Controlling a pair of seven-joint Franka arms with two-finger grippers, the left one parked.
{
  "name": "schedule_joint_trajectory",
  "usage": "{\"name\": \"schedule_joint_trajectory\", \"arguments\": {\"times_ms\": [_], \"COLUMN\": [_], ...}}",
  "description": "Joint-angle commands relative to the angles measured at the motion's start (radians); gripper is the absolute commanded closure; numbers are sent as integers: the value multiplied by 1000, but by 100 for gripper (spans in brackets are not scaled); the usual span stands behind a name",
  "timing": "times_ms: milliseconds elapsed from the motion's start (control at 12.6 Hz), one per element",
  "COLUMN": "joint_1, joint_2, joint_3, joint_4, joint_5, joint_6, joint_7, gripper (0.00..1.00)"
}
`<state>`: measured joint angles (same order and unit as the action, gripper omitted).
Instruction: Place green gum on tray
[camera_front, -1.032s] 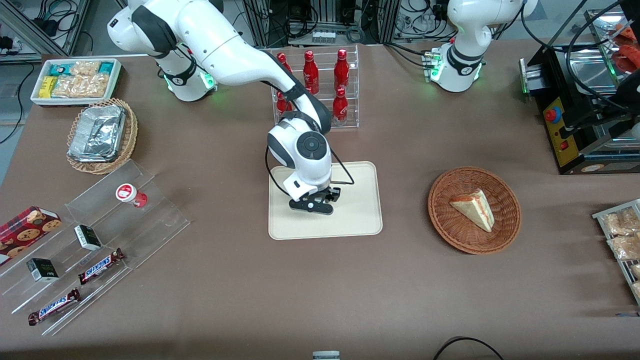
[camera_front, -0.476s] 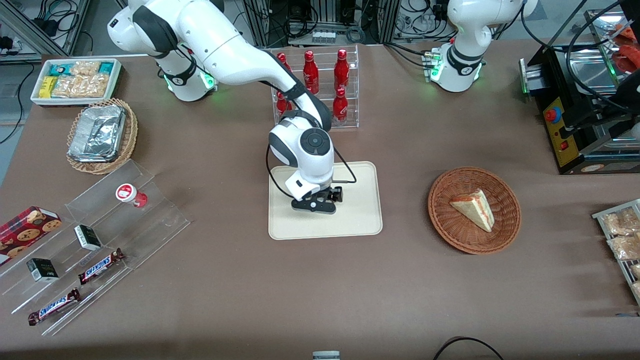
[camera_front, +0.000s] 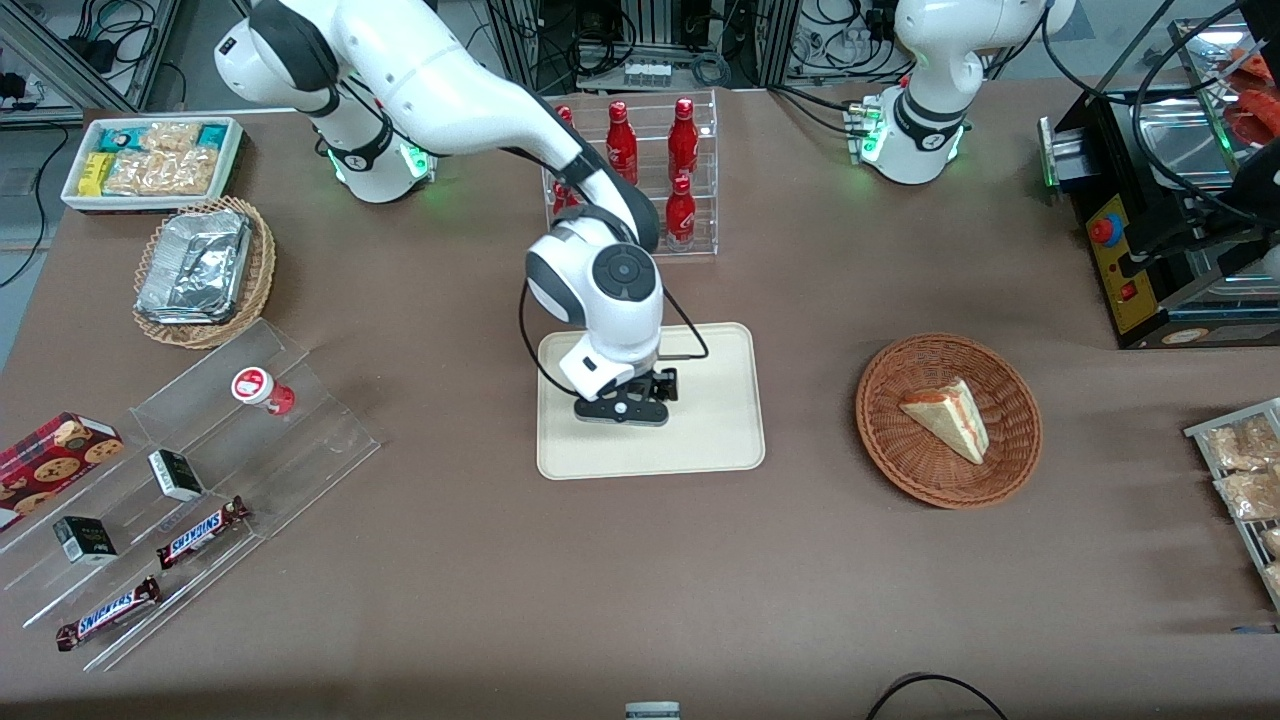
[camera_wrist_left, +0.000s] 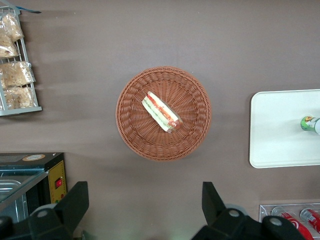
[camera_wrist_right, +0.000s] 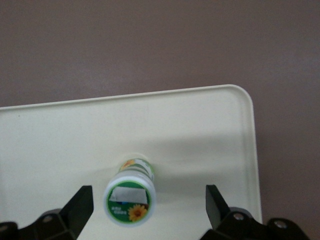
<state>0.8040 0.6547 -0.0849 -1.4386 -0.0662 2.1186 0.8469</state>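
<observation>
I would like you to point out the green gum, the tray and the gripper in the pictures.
green gum (camera_wrist_right: 129, 199), right wrist view, on its lid.
tray (camera_front: 715, 440), front view, on its bare surface near the rim.
gripper (camera_wrist_right: 149, 204), right wrist view, midway between the open fingers, above the tray.

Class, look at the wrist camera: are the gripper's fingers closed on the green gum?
No: the gripper is open above the tray, its fingers clear of the upright green gum.
</observation>
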Motion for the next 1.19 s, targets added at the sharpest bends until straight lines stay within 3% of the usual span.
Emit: {"name": "schedule_joint_trajectory", "arguments": {"times_ms": [0,397,635,794,952,1111], "joint_1": [-66,-159,-213,-276,-365,-466], "joint_2": [-114,-230,-273,-329,-375,-409], "joint_3": [11,13,13,11,13,17], "joint_4": [-58,-175,-177,-201,-203,-204], "joint_5": [-9,-1,48,113,115,115], "joint_6": [-91,-98,-166,-215,-297,-347], "joint_7": [-123,-284,-362,-408,-449,-605], "gripper": [0,0,0,0,0,0]}}
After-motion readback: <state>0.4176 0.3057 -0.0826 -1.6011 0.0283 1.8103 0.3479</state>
